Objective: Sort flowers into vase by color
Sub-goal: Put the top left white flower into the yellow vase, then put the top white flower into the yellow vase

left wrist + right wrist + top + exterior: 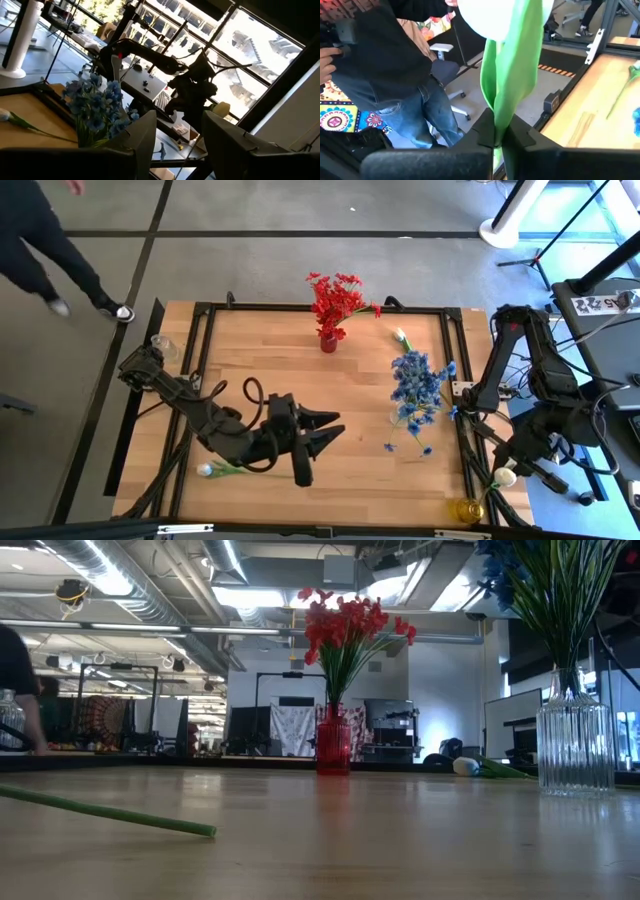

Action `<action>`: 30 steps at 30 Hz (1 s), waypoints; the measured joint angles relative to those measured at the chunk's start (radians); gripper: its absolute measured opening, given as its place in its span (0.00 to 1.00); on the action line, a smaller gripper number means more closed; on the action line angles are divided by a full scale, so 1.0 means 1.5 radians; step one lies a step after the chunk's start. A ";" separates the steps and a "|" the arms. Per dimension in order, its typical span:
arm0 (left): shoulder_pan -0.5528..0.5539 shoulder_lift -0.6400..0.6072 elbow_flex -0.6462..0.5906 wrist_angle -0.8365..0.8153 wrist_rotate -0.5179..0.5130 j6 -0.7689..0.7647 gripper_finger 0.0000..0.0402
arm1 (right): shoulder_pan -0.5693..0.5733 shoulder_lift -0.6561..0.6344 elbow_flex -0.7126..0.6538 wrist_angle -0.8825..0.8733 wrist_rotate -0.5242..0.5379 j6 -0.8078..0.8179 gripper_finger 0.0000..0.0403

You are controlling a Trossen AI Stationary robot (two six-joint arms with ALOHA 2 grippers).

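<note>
Desk point(300, 385) carries red bunch point(335, 298) in vase, blue bunch point(417, 385) in clear vase.

Right end effector point(498, 137) off desk edge, clenched on white flower point(512, 55) stem: light, floppy; grip high on stem, judged.

Left end effector point(325, 430) spread, empty; 2nd white flower point(208, 470) behind it.

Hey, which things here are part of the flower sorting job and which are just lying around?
Part of the job:
red flowers in the red vase
blue flowers in the clear vase
white flower clamped in the right gripper
white flower lying on the table
white flower beside the left gripper

Lying about:
yellow vase
clear jar
</note>
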 joint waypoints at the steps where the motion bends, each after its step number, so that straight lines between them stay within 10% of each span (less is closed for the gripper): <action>1: 0.000 0.000 0.000 0.000 -0.005 0.000 0.39 | 0.004 0.001 -0.002 -0.002 0.001 0.001 0.03; 11: 0.000 0.000 0.000 -0.007 -0.030 -0.017 0.39 | 0.015 0.029 -0.028 -0.088 -0.097 0.079 0.07; 19: 0.000 -0.030 -0.001 -0.083 -0.082 -0.014 0.39 | 0.015 0.029 0.027 -0.204 -0.164 0.199 0.31; 30: 0.030 -0.130 -0.001 -0.352 -0.110 -0.087 0.39 | 0.008 0.028 0.184 -0.277 -0.059 0.260 0.54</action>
